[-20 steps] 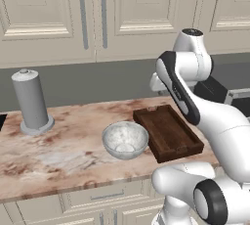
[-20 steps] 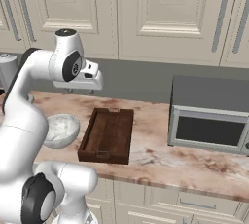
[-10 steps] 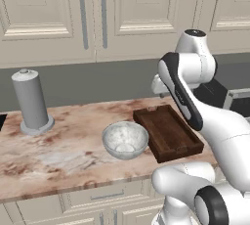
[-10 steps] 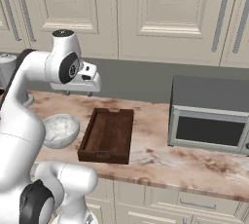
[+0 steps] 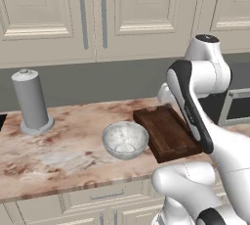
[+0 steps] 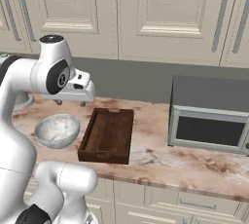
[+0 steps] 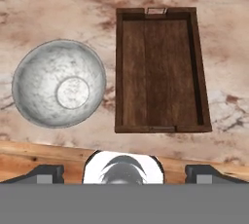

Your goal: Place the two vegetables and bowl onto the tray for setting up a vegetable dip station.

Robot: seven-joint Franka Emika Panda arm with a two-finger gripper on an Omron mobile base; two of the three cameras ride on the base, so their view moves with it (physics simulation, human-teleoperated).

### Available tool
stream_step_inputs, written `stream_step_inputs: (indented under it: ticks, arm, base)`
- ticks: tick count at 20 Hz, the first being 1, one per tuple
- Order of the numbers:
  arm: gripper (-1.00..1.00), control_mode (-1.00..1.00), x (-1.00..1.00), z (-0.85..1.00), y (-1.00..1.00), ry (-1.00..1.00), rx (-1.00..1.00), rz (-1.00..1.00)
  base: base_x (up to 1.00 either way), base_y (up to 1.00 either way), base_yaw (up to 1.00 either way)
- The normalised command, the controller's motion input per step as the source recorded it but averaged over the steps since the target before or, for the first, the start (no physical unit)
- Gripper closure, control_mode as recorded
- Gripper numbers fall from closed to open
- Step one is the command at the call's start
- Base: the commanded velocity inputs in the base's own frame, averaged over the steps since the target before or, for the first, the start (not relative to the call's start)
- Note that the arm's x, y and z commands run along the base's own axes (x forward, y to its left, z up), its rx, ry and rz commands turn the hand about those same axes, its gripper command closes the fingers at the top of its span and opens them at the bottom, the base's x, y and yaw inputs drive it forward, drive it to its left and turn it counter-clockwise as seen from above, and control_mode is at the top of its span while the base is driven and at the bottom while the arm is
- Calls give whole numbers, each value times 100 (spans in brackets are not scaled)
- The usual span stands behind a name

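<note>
1. Hand view looks straight down on the desk (image 7: 58, 4): the bowl (image 7: 59, 90) sits to the left and the tray (image 7: 160, 69) to the right, just beside each other with a thin strip of marbled top between them.
2. The hand (image 7: 124, 172) hangs above the desk's near edge, its two dark fingertips (image 7: 46, 173) far apart at the bottom corners of that view; it is spread wide and holds nothing.
3. The bowl stands upright and empty, its mottled grey inside and flat round bottom plain to see.
4. The tray is also empty, bare wood planks inside a low rim, with a handle cut-out at the far short end.
5. From the left base view, the bowl (image 5: 125, 140) rests near the front of the desk (image 5: 58, 155), and the tray (image 5: 166, 132) lies to its right, partly behind the arm's dark-edged link.
6. A grey cylinder (image 5: 31, 101) on a round foot stands well apart at the desk's far left, near the wall.
7. From the right base view, the hand (image 6: 70, 102) hovers above the desk in front of the bowl (image 6: 57, 130), and the tray (image 6: 108, 135) lies between the bowl and a microwave (image 6: 209, 116).
8. Neither vegetable can be made out on the desk or tray.
</note>
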Motion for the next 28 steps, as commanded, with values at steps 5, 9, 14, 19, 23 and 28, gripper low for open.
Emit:
stream_step_inputs:
  ticks: [5, 9, 14, 19, 23, 28]
  arm:
    - [-100, -100, -54, 0, -1, 0, 0, 0]
    - [-100, -100, -41, 0, 0, 0, 0, 0]
    - [-100, -100, -21, 0, 0, 0, 0, 0]
    - [-100, -100, -12, 0, 0, 1, 0, 0]
    - [-100, -100, -4, 0, 0, 0, 0, 0]
    - [-100, -100, -1, 0, 0, 0, 0, 0]
  base:
    - [0, 0, 0]
    - [0, 0, 0]
    - [0, 0, 0]
    - [0, 0, 0]
    - [0, 0, 0]
    - [0, 0, 0]
